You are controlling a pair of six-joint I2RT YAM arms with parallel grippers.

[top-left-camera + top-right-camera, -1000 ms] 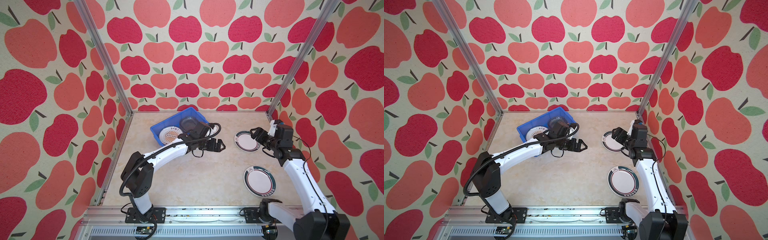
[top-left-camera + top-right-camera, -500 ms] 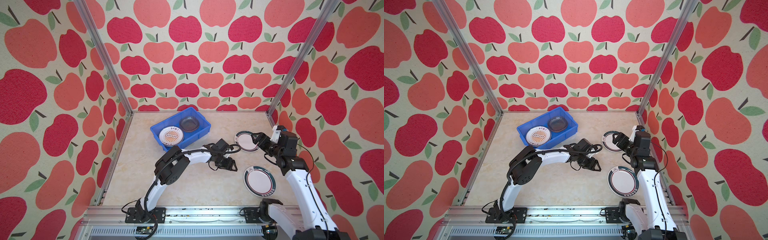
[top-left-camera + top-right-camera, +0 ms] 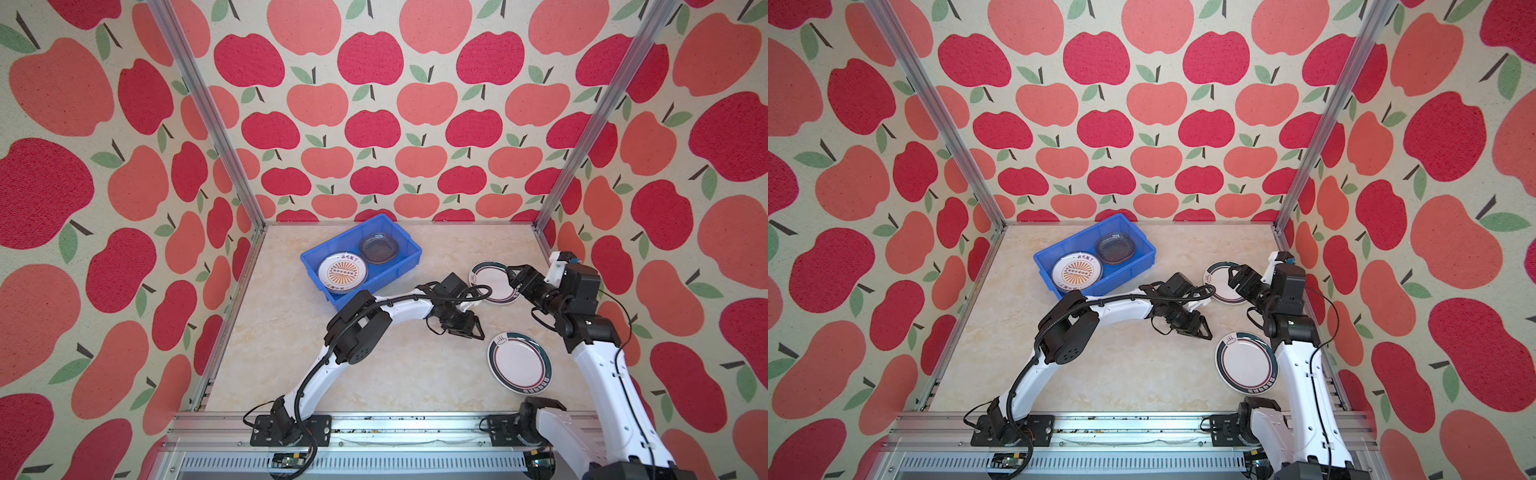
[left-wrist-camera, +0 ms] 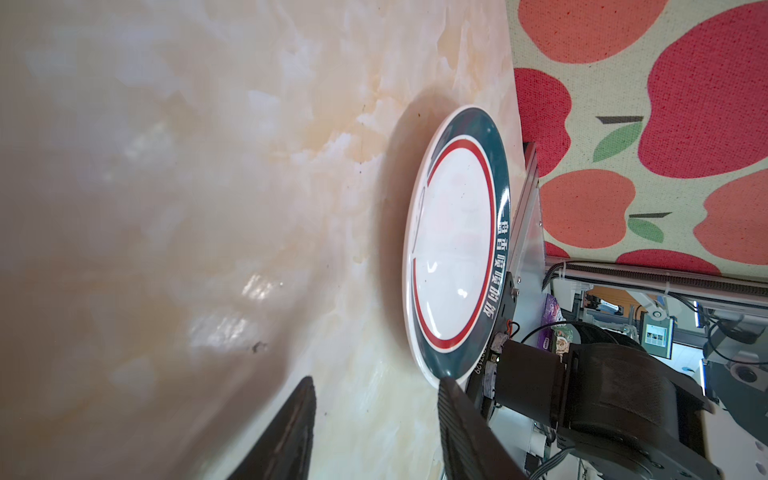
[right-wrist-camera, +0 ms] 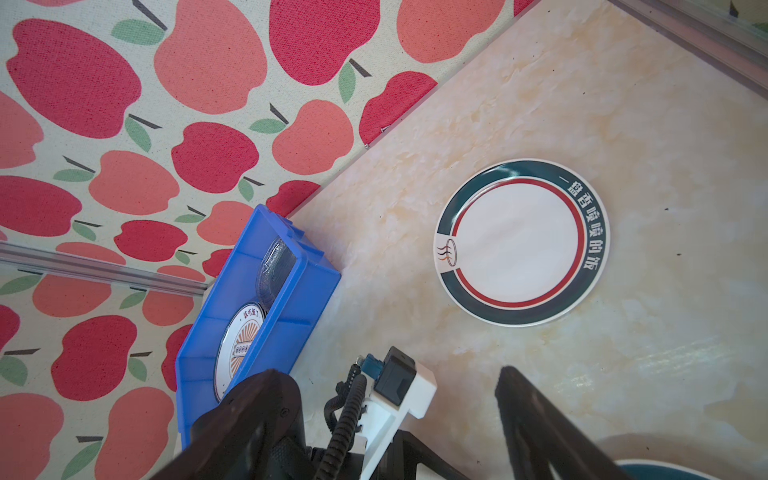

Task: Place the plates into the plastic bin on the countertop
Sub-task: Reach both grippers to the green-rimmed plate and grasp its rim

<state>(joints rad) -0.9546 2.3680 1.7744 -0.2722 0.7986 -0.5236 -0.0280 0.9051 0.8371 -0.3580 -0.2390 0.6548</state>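
left tool spread, empty, just beside nearer round white green-rimmed plate | right tool spread, empty, beyond that plate

Far plate partly behind right hand

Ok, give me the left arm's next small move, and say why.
Probably nudge the left gripper toward the near green-rimmed plate until its rim sits between the jaws. The plate lies flat on the countertop, the jaws stand apart with only countertop between them, and the rim is just off one fingertip.
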